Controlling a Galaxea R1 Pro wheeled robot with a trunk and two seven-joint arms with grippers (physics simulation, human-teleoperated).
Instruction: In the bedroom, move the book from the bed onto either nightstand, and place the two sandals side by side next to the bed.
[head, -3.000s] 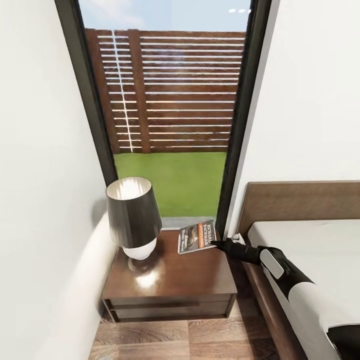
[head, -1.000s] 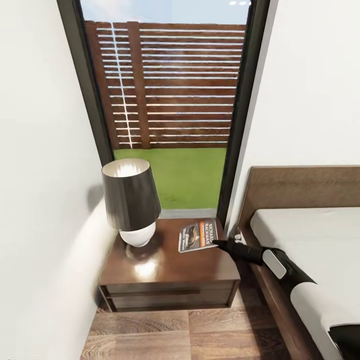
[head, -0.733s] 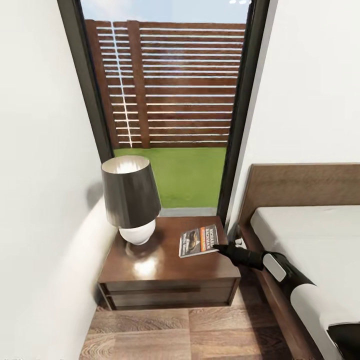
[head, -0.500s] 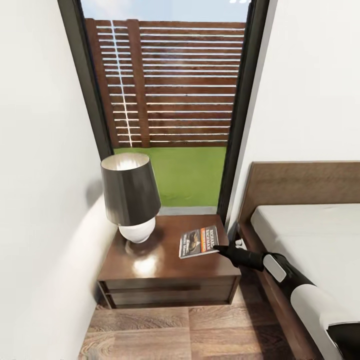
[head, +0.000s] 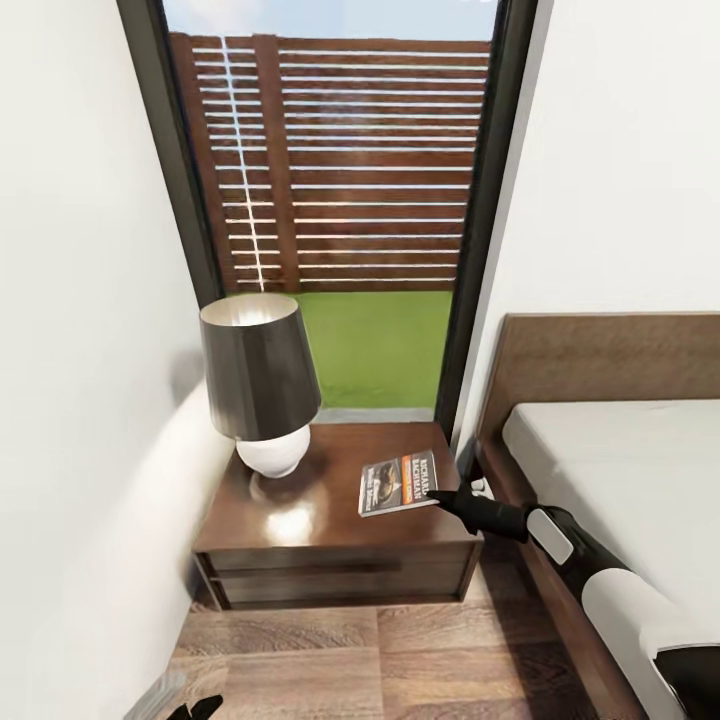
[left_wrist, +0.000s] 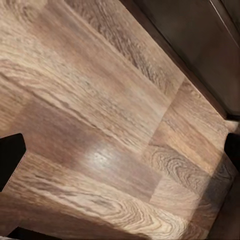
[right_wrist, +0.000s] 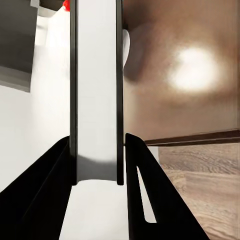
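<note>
Nightstand (head: 330, 520) top, book (head: 398, 483) edge clamped in right pincer (head: 436, 496)

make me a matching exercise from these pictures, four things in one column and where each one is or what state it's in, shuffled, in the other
Things:
1. book
2. lamp
3. right gripper
4. bed

Places or states:
A. stands on the nightstand's window-side corner nearest the left wall
B. right of the nightstand, mattress bare
C. jaws shut on the book's edge
D. over the nightstand's bed-side part, held by one edge

Pairs: 1-D, 2-A, 3-C, 4-B
</note>
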